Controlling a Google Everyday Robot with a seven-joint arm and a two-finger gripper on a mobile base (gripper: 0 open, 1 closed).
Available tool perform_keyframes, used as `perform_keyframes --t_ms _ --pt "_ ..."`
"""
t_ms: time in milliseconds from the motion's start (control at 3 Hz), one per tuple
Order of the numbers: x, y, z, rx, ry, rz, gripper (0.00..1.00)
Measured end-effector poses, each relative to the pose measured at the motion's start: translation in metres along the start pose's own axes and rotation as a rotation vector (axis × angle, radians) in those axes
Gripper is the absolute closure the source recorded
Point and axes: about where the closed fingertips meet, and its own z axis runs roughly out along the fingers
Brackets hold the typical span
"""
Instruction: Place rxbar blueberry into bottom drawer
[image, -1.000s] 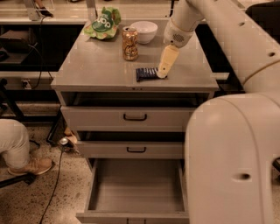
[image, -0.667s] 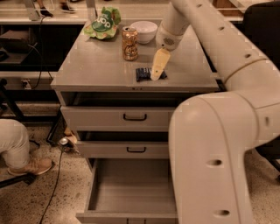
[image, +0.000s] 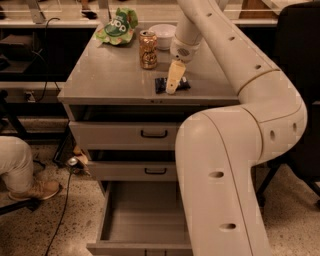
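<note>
rxbar blueberry (image: 160, 85) flat, long axis left-right; tool (image: 171, 89) over its middle.

Speckled terrazzo floor (image: 30, 235), dark shelving (image: 30, 55) behind the grey cabinet (image: 115, 75); hand (image: 171, 90) low over its top.

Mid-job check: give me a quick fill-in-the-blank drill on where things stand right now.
1. The rxbar blueberry lies on the ___ of the cabinet.
2. The gripper hangs right over the ___.
3. The bottom drawer stands ___.
Missing words: top; rxbar blueberry; open.
</note>
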Motion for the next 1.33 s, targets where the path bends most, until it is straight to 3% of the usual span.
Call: perform_keyframes --t_ms 333,667,1000,1333 --pt "-0.001 -0.003 0.002 0.000 0.002 0.007 0.47" --pt "-0.002 -0.004 -0.004 0.003 0.002 0.009 0.79" --pt "-0.002 -0.004 -0.004 0.003 0.002 0.009 0.99" --pt "0.018 -0.003 -0.047 0.068 -0.042 0.062 1.00"
